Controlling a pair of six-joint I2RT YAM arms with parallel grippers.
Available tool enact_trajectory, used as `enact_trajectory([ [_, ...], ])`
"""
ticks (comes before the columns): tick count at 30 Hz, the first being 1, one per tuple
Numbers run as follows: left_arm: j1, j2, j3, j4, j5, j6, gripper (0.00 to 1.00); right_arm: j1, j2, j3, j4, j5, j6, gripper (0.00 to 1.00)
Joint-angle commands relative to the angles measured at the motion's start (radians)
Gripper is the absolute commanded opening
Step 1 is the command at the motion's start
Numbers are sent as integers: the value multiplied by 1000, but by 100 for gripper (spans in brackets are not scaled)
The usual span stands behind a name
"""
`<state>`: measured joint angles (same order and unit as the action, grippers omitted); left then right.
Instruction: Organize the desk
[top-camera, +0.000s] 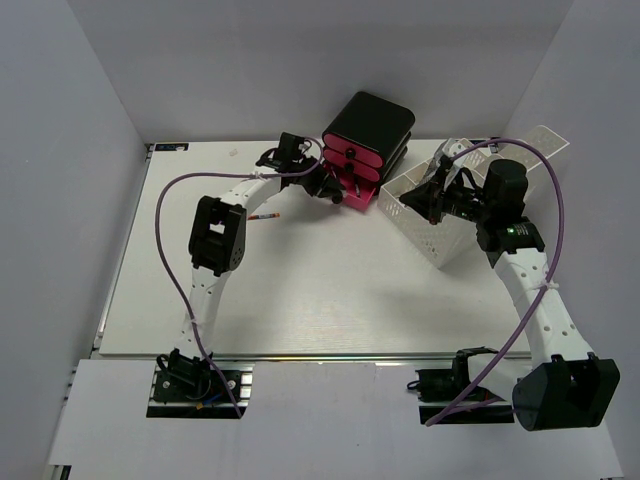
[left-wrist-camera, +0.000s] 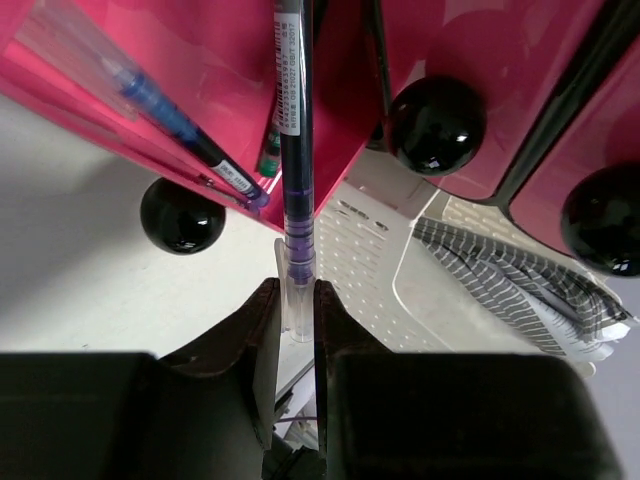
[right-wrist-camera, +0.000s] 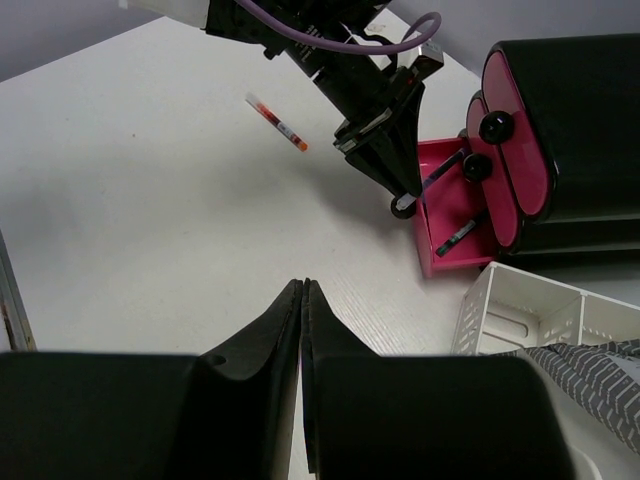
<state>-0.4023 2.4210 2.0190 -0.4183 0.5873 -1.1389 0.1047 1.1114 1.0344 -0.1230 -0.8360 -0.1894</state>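
Two arm bases (top-camera: 190, 375) sit bolted along the silver rail (top-camera: 330, 361) at the near edge of the table (top-camera: 300, 290), a broad white slab that fills the floor of the enclosure and carries everything else in view. Both arms reach out from here towards the far side.

Partway across, an orange-tipped pen (right-wrist-camera: 277, 122) lies alone on the bare surface, just right of the left arm's forearm.

Beyond it, the left gripper (left-wrist-camera: 296, 295) is clamped narrowly on the clear end of a purple pen (left-wrist-camera: 296, 150), its two dark fingers (left-wrist-camera: 258, 330) pressed against either side of the barrel. The pen points away from the wrist, and its far end appears to lie over the rim of an open pink drawer (right-wrist-camera: 440, 215), though the exact contact is hard to make out. A blue pen (left-wrist-camera: 170, 115) lies slanted inside that drawer, and a round black knob (left-wrist-camera: 182, 215) hangs below its front.

To the right, the right gripper (right-wrist-camera: 302, 287) is closed with nothing between its fingers, held above the table by the near left corner of a white perforated tray (top-camera: 440, 245). A grey striped cloth (right-wrist-camera: 590, 375) lies in the tray.

At the far edge stands the black-and-pink drawer unit (top-camera: 367, 135), just beside the tray's left end.
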Motion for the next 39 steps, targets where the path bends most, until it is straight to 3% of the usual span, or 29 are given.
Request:
enact_trajectory([
  [1,-4,-8,72,33,12,-27,13,-8,-22,-4,45,0,8,7],
  [19,-4,49,136,101,34,-94,43,-28,-19,-8,43,-17,10,8],
  [23,-4,29,139,138,60,-113,45,-31,-19,-11,43,-37,1,12],
  [26,-4,-20,120,168,98,-120,43,-33,-18,-13,30,-80,-39,19],
  [27,-4,-43,98,185,112,-119,38,-33,-10,-11,10,-101,-60,23],
  [29,5,-159,-24,263,164,-102,33,-36,5,-4,-76,-220,-185,41],
  [30,16,-213,-90,301,181,-88,16,-33,5,0,-111,-263,-241,45],
  [32,29,-324,-317,451,225,-24,3,-31,30,3,-176,-369,-342,52],
  [34,51,-498,-464,548,313,52,0,-22,39,1,-237,-418,-453,54],
  [35,75,-555,-594,543,334,193,0,-11,48,-8,-248,-428,-479,54],
  [37,98,-732,-713,333,304,408,3,29,60,-28,-265,-408,-554,54],
  [38,109,-784,-733,232,234,641,13,45,77,-33,-262,-385,-571,54],
  [39,109,-874,-756,90,31,725,24,102,91,-36,-257,-324,-599,53],
])
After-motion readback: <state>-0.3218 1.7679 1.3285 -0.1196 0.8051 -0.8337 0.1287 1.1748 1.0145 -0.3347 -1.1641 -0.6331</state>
